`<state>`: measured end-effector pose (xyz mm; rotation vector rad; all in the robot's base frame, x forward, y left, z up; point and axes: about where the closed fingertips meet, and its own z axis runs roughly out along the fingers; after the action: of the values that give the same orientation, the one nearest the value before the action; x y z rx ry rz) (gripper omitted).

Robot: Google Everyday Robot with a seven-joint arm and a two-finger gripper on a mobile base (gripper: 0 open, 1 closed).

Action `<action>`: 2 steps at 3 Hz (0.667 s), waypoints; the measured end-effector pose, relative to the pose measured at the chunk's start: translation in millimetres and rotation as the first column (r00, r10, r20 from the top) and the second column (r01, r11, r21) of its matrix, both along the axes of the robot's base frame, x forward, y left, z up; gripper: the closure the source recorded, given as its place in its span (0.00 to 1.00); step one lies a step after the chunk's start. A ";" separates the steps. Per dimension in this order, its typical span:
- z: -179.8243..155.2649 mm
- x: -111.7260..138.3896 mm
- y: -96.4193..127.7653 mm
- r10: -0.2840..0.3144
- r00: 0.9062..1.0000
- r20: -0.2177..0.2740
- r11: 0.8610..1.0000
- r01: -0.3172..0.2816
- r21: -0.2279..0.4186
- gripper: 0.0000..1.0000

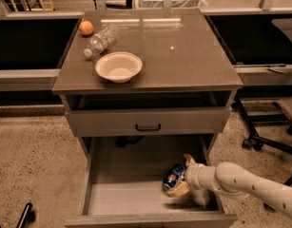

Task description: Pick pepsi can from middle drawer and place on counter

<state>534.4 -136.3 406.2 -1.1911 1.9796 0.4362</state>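
The pepsi can (172, 177), blue with a silver end, lies on its side on the pale floor at the right of the open middle drawer (121, 194). My gripper (182, 175) reaches in from the right on a white arm. Its two tan fingers (178, 189) stand open, one behind and one in front of the can, with the can's right end between them. The can rests on the drawer floor. The counter (183, 56) is the glossy brown top of the cabinet above.
On the counter's left stand a white bowl (118, 66), a clear water bottle (101, 40) lying down and an orange (86, 28). The closed upper drawer front with a black handle (148, 127) overhangs the open drawer. An office chair base (271, 137) stands to the right.
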 end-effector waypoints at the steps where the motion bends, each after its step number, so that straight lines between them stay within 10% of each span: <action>1: -12.0 -0.8 -2.1 -0.043 0.999 -0.025 0.999 0.043 0.001 0.17; 2: -16.9 0.0 -1.9 -0.072 0.997 -0.040 0.997 0.072 0.006 0.41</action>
<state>534.4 -138.2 389.3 -1.1108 2.0462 0.4326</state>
